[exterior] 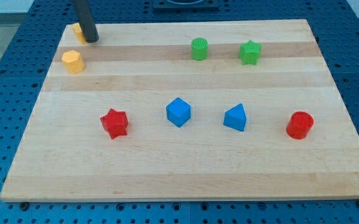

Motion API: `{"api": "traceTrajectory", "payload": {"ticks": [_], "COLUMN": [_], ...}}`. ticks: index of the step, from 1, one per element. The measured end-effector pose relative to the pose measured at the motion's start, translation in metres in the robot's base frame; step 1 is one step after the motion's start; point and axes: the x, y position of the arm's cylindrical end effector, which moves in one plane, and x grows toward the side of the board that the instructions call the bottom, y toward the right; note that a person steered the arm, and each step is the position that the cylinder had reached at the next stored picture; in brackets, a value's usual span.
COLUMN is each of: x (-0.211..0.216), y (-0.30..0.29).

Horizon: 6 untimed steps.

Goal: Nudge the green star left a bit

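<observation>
The green star (pixel 250 52) lies near the view's top, right of centre, on the wooden board (pixel 179 168). A green cylinder (pixel 199 48) stands just to its left, with a gap between them. My tip (pixel 91 40) is at the board's top left corner, far to the left of the green star. It stands right next to a small yellow block (pixel 78 31), which it partly hides.
A yellow hexagonal block (pixel 73 61) sits below my tip at the left. A row runs across the middle: a red star (pixel 114 122), a blue cube (pixel 178 112), a blue triangular block (pixel 236 117), a red cylinder (pixel 300 125).
</observation>
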Motion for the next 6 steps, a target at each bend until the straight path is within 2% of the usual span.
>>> {"api": "traceTrajectory", "payload": {"ticks": [2,3,6], "x": [-0.001,0.020,0.142], "y": [0.014,0.059,0.207]}}
